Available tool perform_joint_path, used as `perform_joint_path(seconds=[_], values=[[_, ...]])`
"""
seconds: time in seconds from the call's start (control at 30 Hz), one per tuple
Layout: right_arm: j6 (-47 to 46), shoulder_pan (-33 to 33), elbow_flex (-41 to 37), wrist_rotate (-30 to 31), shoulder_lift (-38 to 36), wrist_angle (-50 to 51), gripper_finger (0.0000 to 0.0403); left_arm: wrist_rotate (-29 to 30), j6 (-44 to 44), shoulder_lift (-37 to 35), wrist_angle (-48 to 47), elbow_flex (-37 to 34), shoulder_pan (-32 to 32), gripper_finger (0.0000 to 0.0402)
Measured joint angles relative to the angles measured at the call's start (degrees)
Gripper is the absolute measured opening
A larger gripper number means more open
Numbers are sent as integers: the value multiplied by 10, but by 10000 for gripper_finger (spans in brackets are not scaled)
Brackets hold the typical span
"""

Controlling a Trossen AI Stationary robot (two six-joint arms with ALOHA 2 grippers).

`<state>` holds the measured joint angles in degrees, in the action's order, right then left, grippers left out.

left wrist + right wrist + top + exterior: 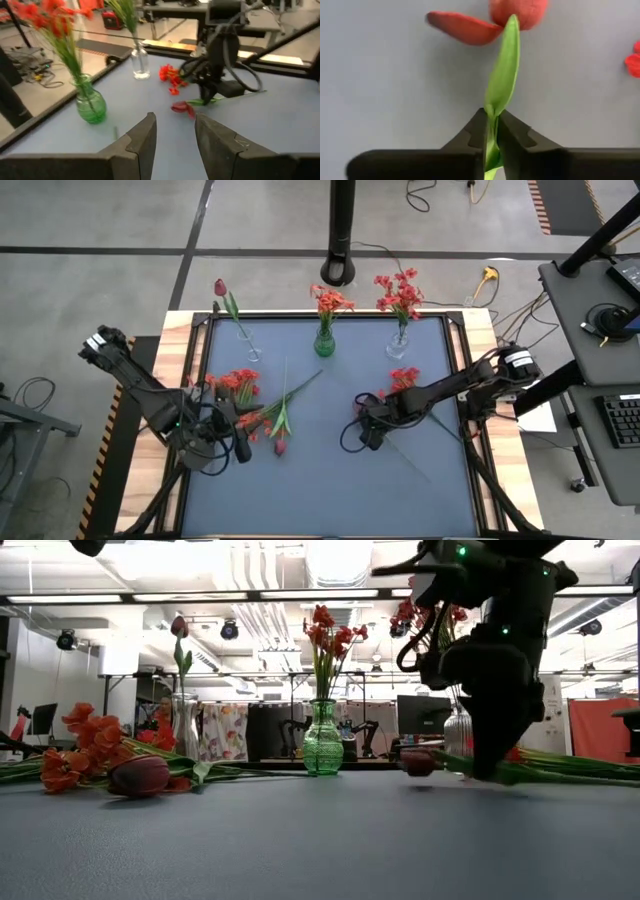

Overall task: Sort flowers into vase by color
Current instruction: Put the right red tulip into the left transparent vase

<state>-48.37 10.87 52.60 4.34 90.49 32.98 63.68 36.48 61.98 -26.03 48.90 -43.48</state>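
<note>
— Starting at the left: where is the left gripper (243, 448)?

— High over the grey counter (330, 490), just beside the loose pile of flowers (262, 412) — orange-red clusters and a dark maroon tulip bud (280, 446) lying flat. Its jaws stand partly apart with nothing between them.

— And along the back edge?

— Three vases. A clear vase at the left (251, 349) holds one maroon tulip (220, 287). The green vase (324, 343) in the middle holds orange-red blooms (330, 302). A clear vase at the right (397, 346) holds red blooms (399, 293).

— What about the right side?

— The right gripper (491, 131) is down at the counter, right of centre, jaws clenched on the green stem of a red tulip (517, 11). The tulip lies on the counter, its head just ahead of the jaws, one petal (462, 27) spread to the side. A small red cluster (404, 378) lies near that arm, between it and the right clear vase.

— Is the stem lifted?

— Cannot tell; in the low view the bloom (418, 763) sits at counter level.
</note>
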Motion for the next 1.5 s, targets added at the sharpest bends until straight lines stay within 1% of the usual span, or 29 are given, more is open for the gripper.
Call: perform_joint_path(seconds=[0.07,0.17,0.33,0.43,0.53,0.63,0.7,0.83,0.9,1.03,1.13,1.2,1.33,1.5], values=[[11,-2,8,-16,-9,4,15,3,-4,-16,-24,0,0,119],[28,-4,28,-46,-29,8,17,3,6,-46,-73,0,0,119],[81,-10,75,-44,-52,-5,18,5,19,-90,-132,-2,0,119],[141,-25,103,-42,-53,-78,18,5,11,-105,-149,-9,0,119],[210,-44,131,-46,-44,-184,18,-4,5,-109,-157,-16,0,119],[288,-69,156,-65,-29,-281,18,-49,6,-111,-157,-18,0,119],[342,-84,169,-79,-17,-358,18,-98,20,-109,-157,-18,0,119],[428,-110,181,-92,8,-515,18,-216,60,-106,-161,-18,-1,119],[464,-124,184,-93,22,-581,18,-250,98,-103,-179,-18,-3,119],[509,-154,205,-100,52,-685,18,-263,169,-94,-241,-18,-9,119],[514,-176,237,-138,81,-737,18,-274,218,-85,-276,-18,-14,119],[518,-188,264,-158,108,-765,18,-279,228,-77,-282,-18,-15,119],[525,-213,335,-194,166,-788,18,-287,227,-57,-283,-18,-17,119],[542,-233,438,-195,241,-791,18,-294,233,-34,-307,-19,-29,119]])
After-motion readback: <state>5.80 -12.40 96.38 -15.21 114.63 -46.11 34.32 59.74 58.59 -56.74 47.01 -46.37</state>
